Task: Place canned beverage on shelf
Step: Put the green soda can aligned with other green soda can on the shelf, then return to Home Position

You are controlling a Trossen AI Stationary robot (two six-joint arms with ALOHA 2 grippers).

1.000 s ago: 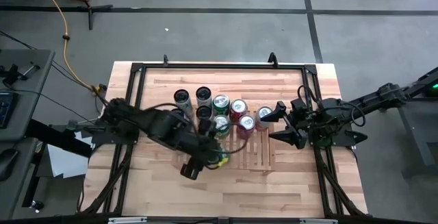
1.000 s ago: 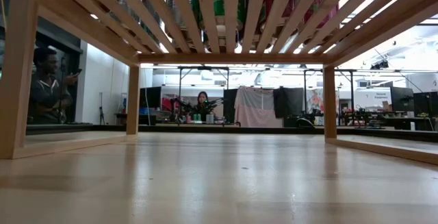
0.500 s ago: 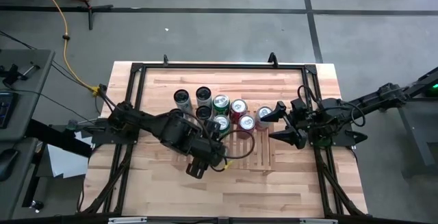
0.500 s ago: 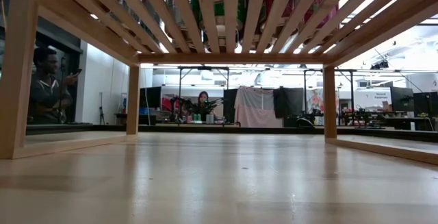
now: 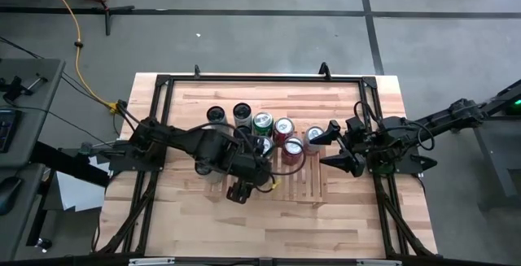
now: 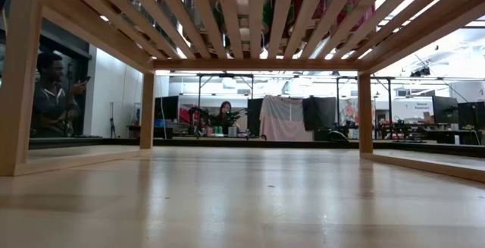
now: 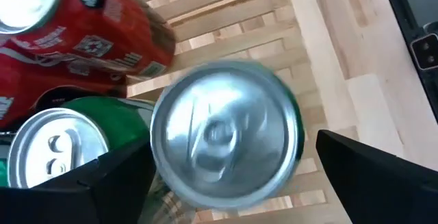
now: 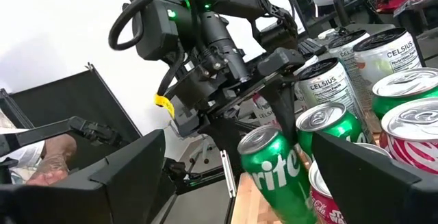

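Observation:
A green Sprite can [image 7: 226,131] shows top-up between the fingers of my open left gripper [image 5: 254,165], over the near part of the slatted shelf [image 5: 305,183]. The fingers stand on either side of the can. A gap shows at one finger [image 7: 369,172]; the other [image 7: 116,179] lies close alongside. In the right wrist view the can [image 8: 274,169] is beside the other cans, its foot out of frame. My right gripper [image 5: 334,146] hangs open and level at the shelf's right side, with nothing between its fingers.
Several more cans crowd the shelf's far part: two dark ones [image 5: 229,115], a green one [image 5: 262,123], red ones [image 5: 287,136] and a pale one [image 5: 313,134]. Bare slats lie at the near right. A black frame [image 5: 244,79] rims the table. People sit beyond it [image 6: 53,96].
My left arm has swung toward the table's right and far side, closing on the cluster of cans, and has sunk a little over the shelf. My right arm has kept still.

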